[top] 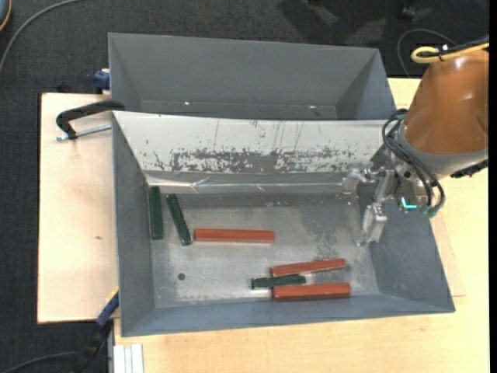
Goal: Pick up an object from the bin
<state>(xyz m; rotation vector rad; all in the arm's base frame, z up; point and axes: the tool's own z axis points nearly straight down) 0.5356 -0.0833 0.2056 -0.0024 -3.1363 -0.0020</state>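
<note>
My gripper [373,228] hangs over the right side of the bin, near the right wall, with no thing visible in it. Just below and left of it, on the bin floor, lies a slim red bar [308,267], slightly tilted. Nearer the front wall sits a second red bar [311,291]. A short dark green bar [272,282] lies between the two at their left ends, touching them. The gripper stands apart from all three.
Another red bar [233,236] lies in the middle of the floor. Two dark green bars [156,212] [179,219] lie side by side near the left wall. The arm with its orange cover comes in over the right rim.
</note>
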